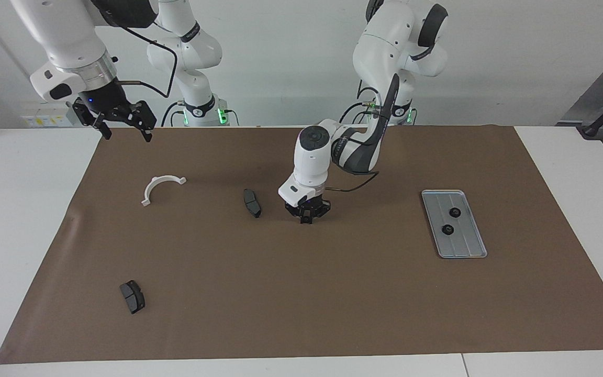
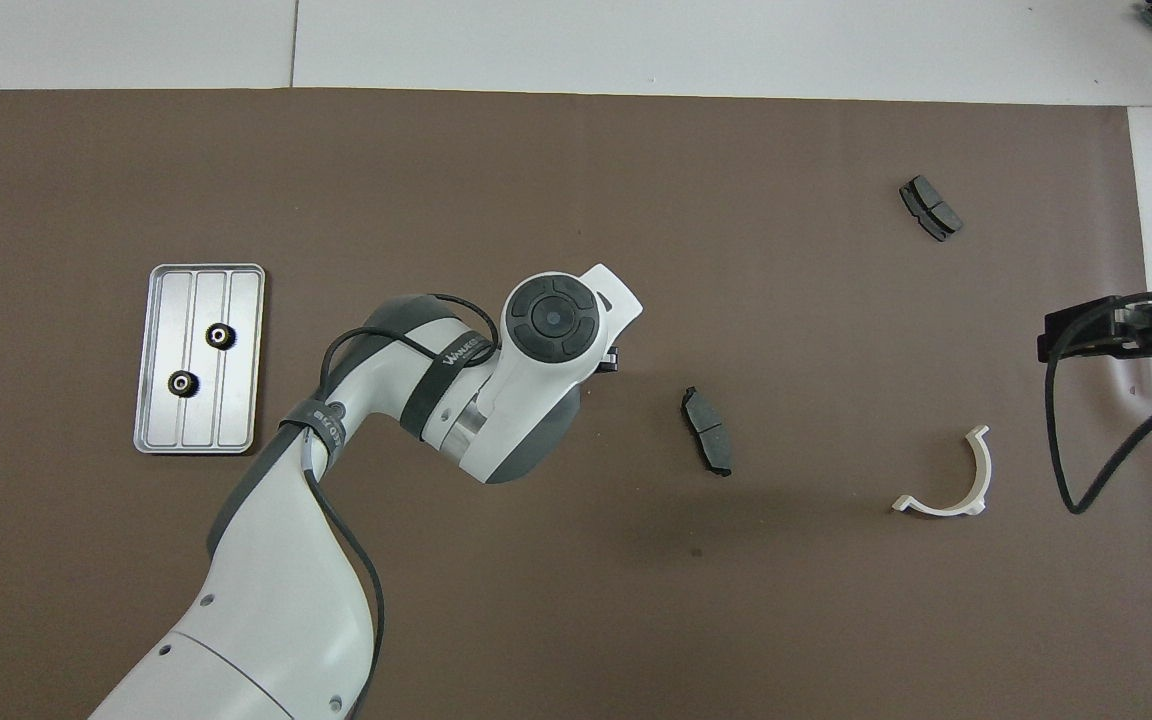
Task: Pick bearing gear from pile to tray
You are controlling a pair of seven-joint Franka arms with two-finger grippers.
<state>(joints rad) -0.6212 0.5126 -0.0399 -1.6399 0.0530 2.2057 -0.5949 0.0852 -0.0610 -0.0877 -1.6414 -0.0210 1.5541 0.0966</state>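
Over the middle of the brown mat, my left gripper [image 1: 305,220] hangs just above the surface, shut on a small black bearing gear [image 1: 305,221]. In the overhead view its wrist hides both fingertips and gear. The silver tray [image 1: 464,246] [image 2: 238,400] lies toward the left arm's end of the table and holds two black bearing gears [image 1: 455,212] [image 1: 446,229]. What is left of the pile is scattered: two dark brake pads [image 1: 252,202] [image 1: 132,296] and a white plastic arc [image 1: 161,187]. My right gripper [image 1: 123,124] waits open, raised over the mat's edge at the right arm's end.
One brake pad [image 2: 708,430] lies close beside the left gripper, toward the right arm's end. The other pad [image 2: 930,207] lies farthest from the robots. The arc [image 2: 946,480] rests beside the right arm's cable. White tabletop borders the mat.
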